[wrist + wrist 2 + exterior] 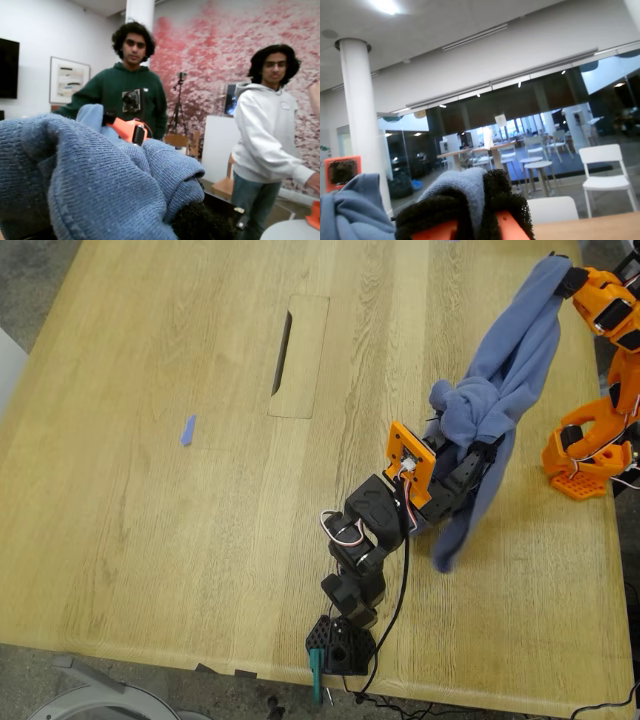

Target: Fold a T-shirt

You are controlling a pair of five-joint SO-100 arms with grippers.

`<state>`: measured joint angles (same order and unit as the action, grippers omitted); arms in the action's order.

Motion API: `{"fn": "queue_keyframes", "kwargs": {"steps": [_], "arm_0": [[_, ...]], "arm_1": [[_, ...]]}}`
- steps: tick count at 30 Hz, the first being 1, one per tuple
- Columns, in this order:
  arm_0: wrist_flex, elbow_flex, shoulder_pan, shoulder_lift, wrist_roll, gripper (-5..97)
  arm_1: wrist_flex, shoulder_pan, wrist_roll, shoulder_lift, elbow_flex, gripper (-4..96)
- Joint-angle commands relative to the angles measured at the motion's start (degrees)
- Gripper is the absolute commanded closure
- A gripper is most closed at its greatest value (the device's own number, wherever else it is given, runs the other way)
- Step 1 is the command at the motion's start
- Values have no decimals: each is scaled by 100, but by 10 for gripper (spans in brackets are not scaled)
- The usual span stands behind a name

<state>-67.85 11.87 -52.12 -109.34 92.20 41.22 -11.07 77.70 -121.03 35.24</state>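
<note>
The slate-blue T-shirt point(510, 370) hangs bunched in a rope between my two grippers, above the table at the exterior view's right. My first gripper point(468, 455), on the black arm, is shut on its lower bunched part, and a tail droops to the wood below. My second gripper point(568, 280), on the orange arm, is shut on its upper end. In the first wrist view the T-shirt point(100, 180) fills the foreground, with my second gripper point(127, 129) beyond it. In the second wrist view the T-shirt point(462, 182) is pinched between black foam pads point(507, 197). The print is hidden.
A small purple strip point(188, 429) lies on the wooden table point(150, 540) toward the exterior view's left. A rectangular cut-out panel point(298, 355) sits mid-table. The orange arm's base point(585, 455) and the black arm's base point(340, 640) stand on the table. Two people point(132, 95) stand beyond.
</note>
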Motion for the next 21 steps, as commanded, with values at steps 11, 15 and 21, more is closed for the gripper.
{"fn": "queue_keyframes", "kwargs": {"steps": [11, 15, 21], "arm_0": [[255, 105, -940, -501, 70, 918], [211, 149, -1002, -501, 88, 918], [-492, 167, -1125, -554, 290, 919]], "arm_1": [[457, -299, 53, -105, -475, 913], [668, -281, 44, -132, -448, 913], [1608, -510, 0, -281, -343, 913]]}}
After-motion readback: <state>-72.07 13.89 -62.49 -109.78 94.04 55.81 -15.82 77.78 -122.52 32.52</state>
